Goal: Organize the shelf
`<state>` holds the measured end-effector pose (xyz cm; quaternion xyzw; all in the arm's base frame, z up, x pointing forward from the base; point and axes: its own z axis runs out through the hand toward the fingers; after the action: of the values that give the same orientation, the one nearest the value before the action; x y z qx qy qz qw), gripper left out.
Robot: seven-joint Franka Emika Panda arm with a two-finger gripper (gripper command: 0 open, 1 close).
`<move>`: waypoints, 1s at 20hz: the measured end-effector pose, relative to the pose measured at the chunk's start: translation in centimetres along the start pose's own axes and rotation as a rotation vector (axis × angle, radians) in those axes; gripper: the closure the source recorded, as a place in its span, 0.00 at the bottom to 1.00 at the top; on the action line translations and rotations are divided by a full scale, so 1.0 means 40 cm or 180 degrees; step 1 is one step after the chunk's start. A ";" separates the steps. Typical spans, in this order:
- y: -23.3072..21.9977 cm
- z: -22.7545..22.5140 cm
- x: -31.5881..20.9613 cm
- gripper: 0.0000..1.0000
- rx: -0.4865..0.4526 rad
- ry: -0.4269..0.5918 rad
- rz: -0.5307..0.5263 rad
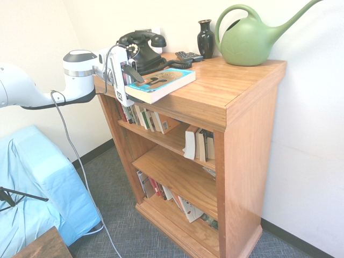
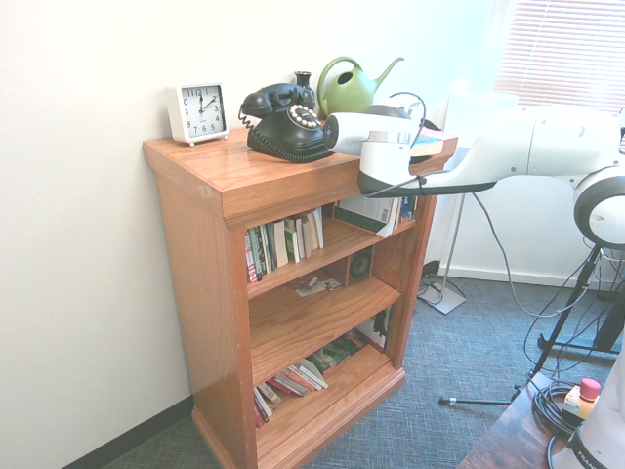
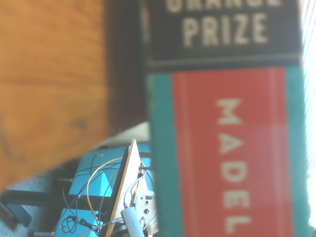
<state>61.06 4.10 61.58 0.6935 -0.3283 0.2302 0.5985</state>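
The shelf (image 1: pixel 231 88) is an orange-brown oak bookcase (image 2: pixel 244 181) against the wall. A teal-edged book (image 1: pixel 164 81) with a tan cover lies flat on its top, at the front corner, jutting over the edge. My gripper (image 1: pixel 138 86) reaches in level from the side and straddles the book's jutting end. It is open: one dark finger (image 1: pixel 135 73) stands just above the cover and the other is hidden under the book. The wrist view is filled by the book's spine (image 3: pixel 227 148), teal and red. In the second exterior view the wrist hides the gripper, and only a sliver of the book (image 2: pixel 430 147) shows.
Also on top stand a black rotary phone (image 1: pixel 141 45), a black vase (image 1: pixel 205 37), a green watering can (image 1: pixel 250 37), a remote (image 1: pixel 188 56) and a white clock (image 2: pixel 196 111). Books (image 2: pixel 283 239) stand and lean on the inner levels. A blue-covered object (image 1: pixel 32 188) sits under the arm.
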 end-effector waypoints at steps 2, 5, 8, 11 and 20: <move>-0.004 -0.001 -0.001 1.00 0.0003 0.0004 -0.0008; -0.013 0.000 -0.004 1.00 0.0010 0.0012 -0.0023; -0.019 0.000 -0.005 1.00 0.0017 0.0017 -0.0031; -0.019 0.000 -0.005 1.00 0.0020 0.0019 -0.0032; -0.019 0.001 -0.001 1.00 0.0078 0.0016 -0.0028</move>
<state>61.60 4.11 61.01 0.7017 -0.3209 0.2334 0.5918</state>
